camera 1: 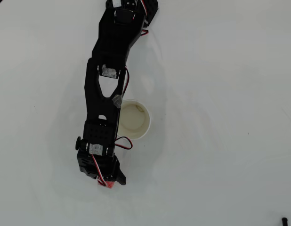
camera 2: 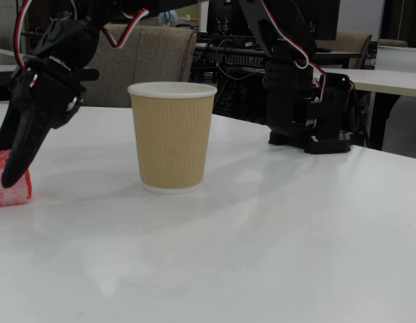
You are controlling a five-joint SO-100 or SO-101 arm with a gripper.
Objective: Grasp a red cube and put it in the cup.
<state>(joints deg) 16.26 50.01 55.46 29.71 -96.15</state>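
Note:
The red cube (camera 2: 16, 192) rests on the white table at the far left of the fixed view, partly cut off by the frame edge. From overhead only a sliver of the red cube (camera 1: 108, 184) shows under the arm's tip. My gripper (camera 1: 109, 181) is down over it. One black finger (camera 2: 21, 145) crosses the cube's near face, and the other finger is hidden, so the grip is unclear. The cup (camera 2: 172, 136) stands upright, tan-walled with a white rim, to the right of the gripper. Overhead, the cup (camera 1: 144, 126) sits beside the forearm, its mouth partly covered by it.
The arm's base (camera 2: 309, 101) stands at the back right of the table, at the top of the overhead view (camera 1: 131, 9). Chairs and desks lie beyond the table. A small dark object (camera 1: 284, 219) sits at the overhead view's bottom right corner.

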